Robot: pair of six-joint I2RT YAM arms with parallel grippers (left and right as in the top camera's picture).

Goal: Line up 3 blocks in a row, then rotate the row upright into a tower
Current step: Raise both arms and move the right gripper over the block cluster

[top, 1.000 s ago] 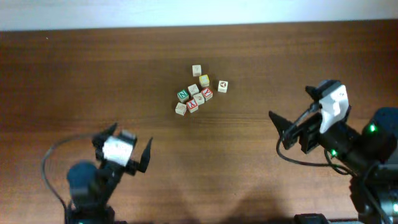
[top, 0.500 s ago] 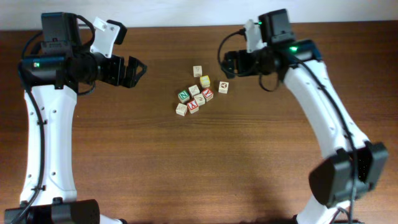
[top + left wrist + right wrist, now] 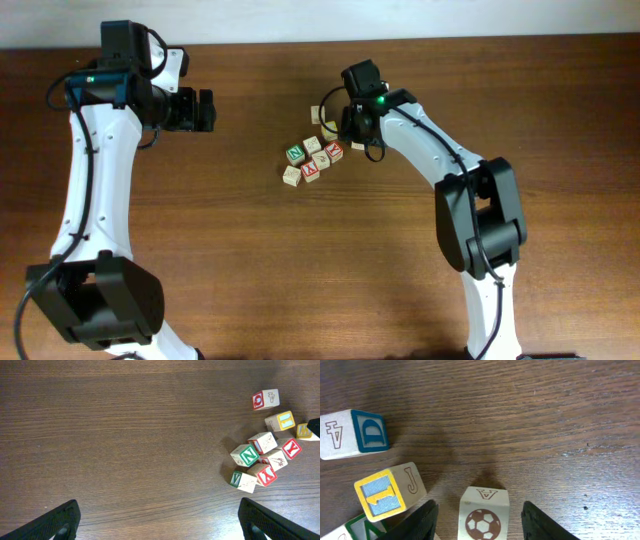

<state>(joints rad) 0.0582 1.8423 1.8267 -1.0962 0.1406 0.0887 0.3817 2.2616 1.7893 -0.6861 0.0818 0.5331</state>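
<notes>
Right wrist: my right gripper [image 3: 480, 506] is straddling the ball block [image 3: 484, 516] beside the other blocks [image 3: 312, 160], fingers [image 3: 422, 522] spread, not touching; first rotation, I judge, is starting, calling for pinch then twist; left gripper [image 3: 159, 505] is hanging spread wide.

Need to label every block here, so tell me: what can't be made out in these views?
Right wrist: the soccer-ball block and both fingers run off the bottom edge; contact lower down is unseen.
Overhead: the right gripper covers that block; the finer prints on the clustered blocks are too small to read.
Left wrist: a yellow-faced block is cut by the right edge, partly behind a dark shape.
</notes>
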